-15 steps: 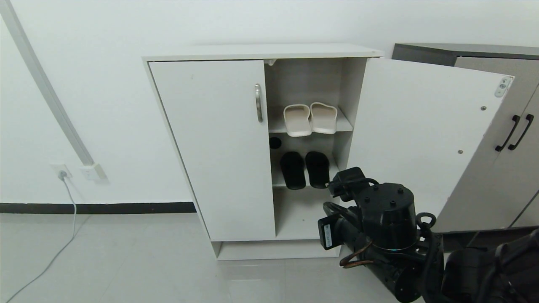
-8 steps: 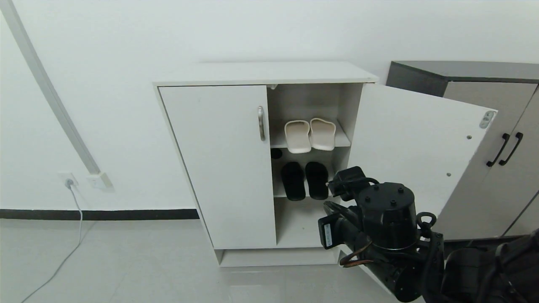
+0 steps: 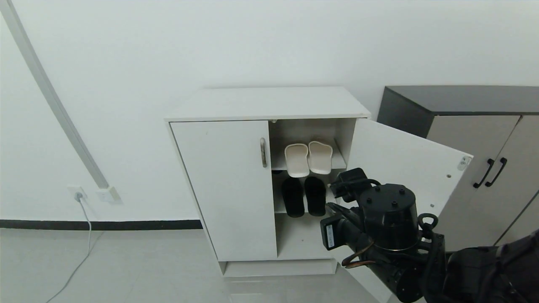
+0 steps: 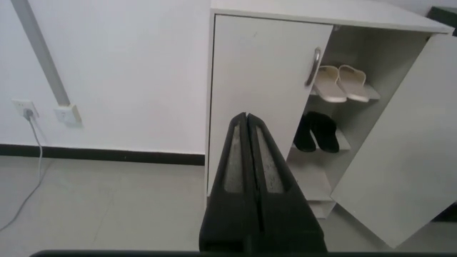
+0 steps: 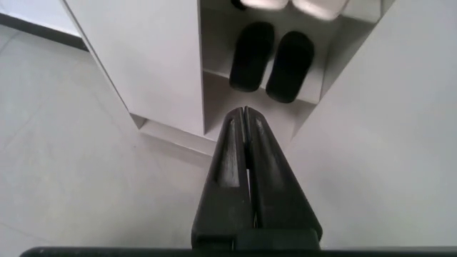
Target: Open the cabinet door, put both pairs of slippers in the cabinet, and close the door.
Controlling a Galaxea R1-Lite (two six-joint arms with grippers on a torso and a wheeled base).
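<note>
Hanging pinched together, right gripper (image 5: 245,113) faces black slippers (image 5: 251,58).

I count two pairs of slippers: one cream pair (image 3: 297,160), one black pair (image 3: 293,197). Two cabinets: one white cabinet (image 3: 227,185), one grey cabinet (image 3: 454,99). Two wall sockets (image 3: 77,195).

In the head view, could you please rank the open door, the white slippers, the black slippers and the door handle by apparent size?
1. open door
2 and 3. white slippers and black slippers: the pairs look about alike, so unranked
4. door handle
</note>
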